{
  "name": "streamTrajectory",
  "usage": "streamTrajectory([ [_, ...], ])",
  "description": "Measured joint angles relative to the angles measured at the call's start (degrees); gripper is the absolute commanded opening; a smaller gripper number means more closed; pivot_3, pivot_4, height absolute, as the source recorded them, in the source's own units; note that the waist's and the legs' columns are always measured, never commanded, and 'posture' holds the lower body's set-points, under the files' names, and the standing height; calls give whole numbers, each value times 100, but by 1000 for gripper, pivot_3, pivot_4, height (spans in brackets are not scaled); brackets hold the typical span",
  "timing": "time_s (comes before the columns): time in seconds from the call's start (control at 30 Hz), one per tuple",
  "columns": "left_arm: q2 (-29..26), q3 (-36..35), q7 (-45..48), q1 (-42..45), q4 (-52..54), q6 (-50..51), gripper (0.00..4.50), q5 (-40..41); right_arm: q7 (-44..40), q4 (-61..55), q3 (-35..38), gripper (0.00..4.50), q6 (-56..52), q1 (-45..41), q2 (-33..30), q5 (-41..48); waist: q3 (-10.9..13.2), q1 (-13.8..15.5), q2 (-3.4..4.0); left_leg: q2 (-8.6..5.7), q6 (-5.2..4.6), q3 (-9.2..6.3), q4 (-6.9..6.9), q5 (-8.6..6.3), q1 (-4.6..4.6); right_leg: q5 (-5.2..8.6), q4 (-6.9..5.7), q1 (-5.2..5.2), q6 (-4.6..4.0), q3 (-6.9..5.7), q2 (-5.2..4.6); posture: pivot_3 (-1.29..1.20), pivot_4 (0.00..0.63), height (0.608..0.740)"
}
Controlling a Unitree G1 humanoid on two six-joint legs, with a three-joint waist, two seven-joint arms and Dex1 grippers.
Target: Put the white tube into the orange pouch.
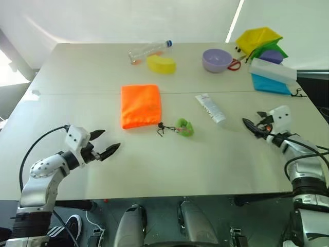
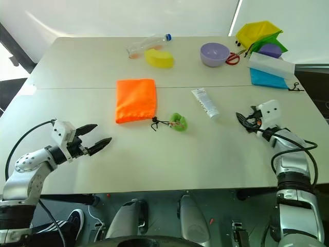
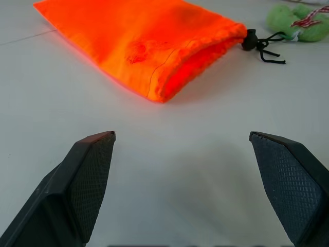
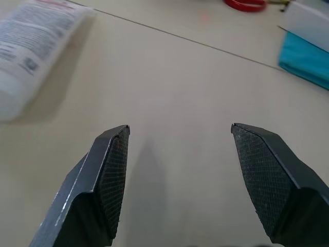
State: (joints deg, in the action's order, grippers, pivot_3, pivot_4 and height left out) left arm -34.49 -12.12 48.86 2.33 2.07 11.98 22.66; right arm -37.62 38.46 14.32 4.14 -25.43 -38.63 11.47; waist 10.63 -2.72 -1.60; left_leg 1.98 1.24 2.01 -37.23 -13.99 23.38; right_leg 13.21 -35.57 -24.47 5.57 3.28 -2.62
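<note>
Pale grey-white rectangular table (image 1: 169,154), a seam line running across its middle. Far right corner: yellow folded fabric bag (image 1: 257,37) with green and purple items tucked beside it, then a long white box (image 1: 272,70) lying on a flat turquoise drawstring pouch.

Bright orange soft fabric drawstring pouch (image 1: 140,105) lies flat at table centre, drawn-up mouth toward the robot; its thin black cord (image 1: 163,127) has a small black toggle at the near right corner, with a separate green fuzzy item just to the right.

Far edge, from the robot's left to its right: clear plastic bottle (image 1: 149,50) on its side, yellow oval sponge (image 1: 161,64) touching it (contact looks real, not certain), lilac round bowl (image 1: 217,59), red-handled scissors (image 1: 235,64) beside the bowl.

Small white plastic squeeze tube (image 1: 210,108) lies flat to the right of the pouch, well apart from it, cap end nearer the robot.

Left gripper (image 1: 104,143) hovers over the near left table, jaws spread wide, nothing between them, aimed at the pouch. Right gripper (image 4: 177,154) at the near right, jaws parted and empty, tube close ahead.
</note>
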Motion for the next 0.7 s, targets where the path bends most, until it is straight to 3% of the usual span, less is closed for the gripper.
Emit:
streamTrajectory([
  [0.7, 19, 5, 69, 149, -21, -306, 4462, -84, -110, -36, -81, 3278, 235, -15, 45, -14, -1, 17, 1, -2, 0, 3, -1, 0, 1, 0, 2, 2, 2, 1, -3, 0, 150, 740],
])
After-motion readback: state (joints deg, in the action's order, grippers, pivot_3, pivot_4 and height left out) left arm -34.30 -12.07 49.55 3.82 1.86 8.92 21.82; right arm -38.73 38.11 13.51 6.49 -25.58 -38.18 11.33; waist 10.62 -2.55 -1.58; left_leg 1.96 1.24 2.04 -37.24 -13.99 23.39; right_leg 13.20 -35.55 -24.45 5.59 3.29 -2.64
